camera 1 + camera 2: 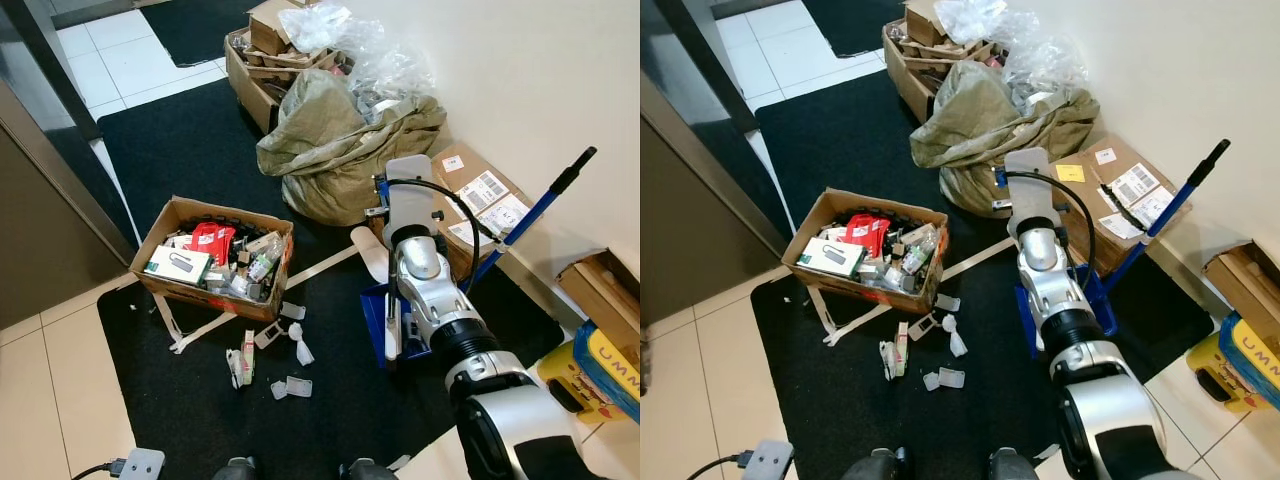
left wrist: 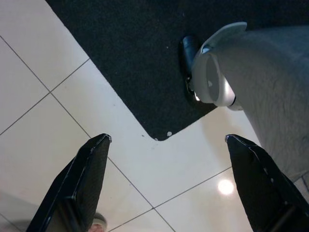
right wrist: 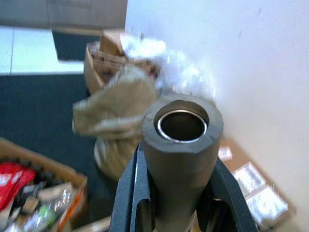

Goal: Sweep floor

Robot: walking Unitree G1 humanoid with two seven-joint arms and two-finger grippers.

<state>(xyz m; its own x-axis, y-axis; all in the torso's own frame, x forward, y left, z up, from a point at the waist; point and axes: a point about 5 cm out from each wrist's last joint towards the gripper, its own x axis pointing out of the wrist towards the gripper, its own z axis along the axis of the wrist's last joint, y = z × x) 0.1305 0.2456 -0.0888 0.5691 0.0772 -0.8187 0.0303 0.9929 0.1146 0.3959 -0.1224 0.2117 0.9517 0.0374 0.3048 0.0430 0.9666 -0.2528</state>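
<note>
A: What could go wrong from here?

B: The scraps (image 1: 262, 358) lie loose on the black mat (image 1: 190, 150) just in front of the open cardboard box (image 1: 215, 256). A wide stroke could knock that box or catch the strips of tape (image 1: 190, 335) trailing under it, and drag junk out instead of gathering it. The blue dustpan (image 1: 378, 318) sits to the right of the box, under the right arm, so the arm could bump it too.

A: And the right hand (image 3: 181, 198)?

B: It is clamped around a grey hollow tube (image 3: 181, 128), most likely the broom handle, held upright with its open end toward the wrist camera. Black fingers press on both sides of it.

A: The blue pole by the wall?

B: That blue handle (image 1: 530, 215) leans up from the dustpan toward the flat parcel (image 1: 480, 195), further right of the box. I judge it belongs to the dustpan.

A: Left hand (image 2: 166, 183)?

B: Spread wide, holding nothing, hanging over white tile at the mat's corner, beside the robot's foot (image 2: 190, 58).
</note>
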